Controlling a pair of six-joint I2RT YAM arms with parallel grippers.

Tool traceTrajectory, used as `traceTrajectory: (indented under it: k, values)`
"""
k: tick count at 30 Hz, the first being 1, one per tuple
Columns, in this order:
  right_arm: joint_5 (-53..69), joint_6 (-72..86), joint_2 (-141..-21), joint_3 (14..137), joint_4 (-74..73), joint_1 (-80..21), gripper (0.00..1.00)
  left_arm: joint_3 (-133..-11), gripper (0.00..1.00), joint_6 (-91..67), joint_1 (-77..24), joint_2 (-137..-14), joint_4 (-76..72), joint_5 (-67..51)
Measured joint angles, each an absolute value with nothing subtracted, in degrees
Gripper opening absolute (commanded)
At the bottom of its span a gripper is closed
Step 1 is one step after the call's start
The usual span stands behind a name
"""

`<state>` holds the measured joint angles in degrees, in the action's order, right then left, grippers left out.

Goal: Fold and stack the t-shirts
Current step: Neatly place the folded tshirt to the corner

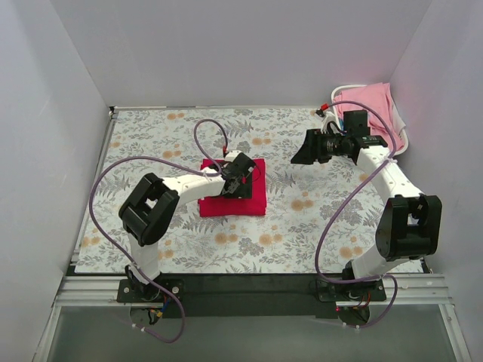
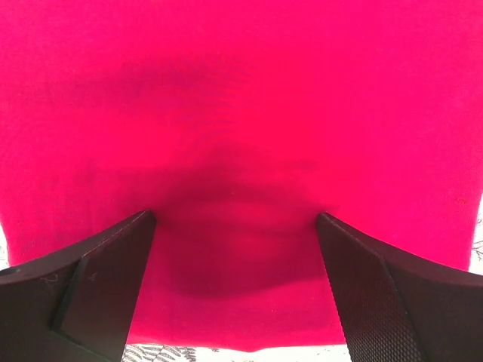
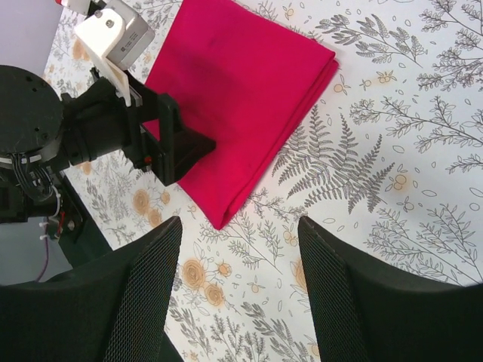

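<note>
The crimson red t-shirt [image 1: 243, 200] lies folded into a small rectangle in the middle of the floral table; it fills the left wrist view [image 2: 241, 113] and shows in the right wrist view [image 3: 241, 98]. My left gripper [image 1: 243, 181] is open, its fingertips pressed down on the red shirt's top with nothing between them. My right gripper [image 1: 304, 149] is open and empty, held above the table to the right of the red shirt. Pale pink t-shirts [image 1: 371, 105] lie piled in the white basket at the back right.
The white laundry basket [image 1: 404, 139] stands at the back right corner behind my right arm. White walls close the table on three sides. The left arm [image 3: 98, 128] shows in the right wrist view beside the shirt.
</note>
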<state>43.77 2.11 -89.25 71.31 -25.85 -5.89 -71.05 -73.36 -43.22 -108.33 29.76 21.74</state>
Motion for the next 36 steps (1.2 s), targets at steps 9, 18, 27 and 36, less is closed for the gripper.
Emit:
traceTrajectory:
  k: [9, 18, 27, 36]
  values:
    - [43.8, 1.2, -90.1, 71.3, -27.2, -3.5, 0.77, -69.6, 0.9, -71.0, -35.0, -107.8, 27.7, 20.3]
    - [44.4, 1.1, -93.2, 71.6, -29.0, -2.7, 0.82, -68.2, 0.91, -62.7, -16.2, -107.1, 25.6, 19.2]
    - [44.8, 1.1, -94.0, 72.7, -30.3, -2.7, 0.91, -68.1, 0.91, -50.8, 0.0, -108.0, 20.0, 14.3]
    - [44.7, -0.4, -95.4, 74.0, -31.5, -2.7, 0.98, -74.2, 0.91, -38.7, 9.4, -113.9, 15.2, 7.6]
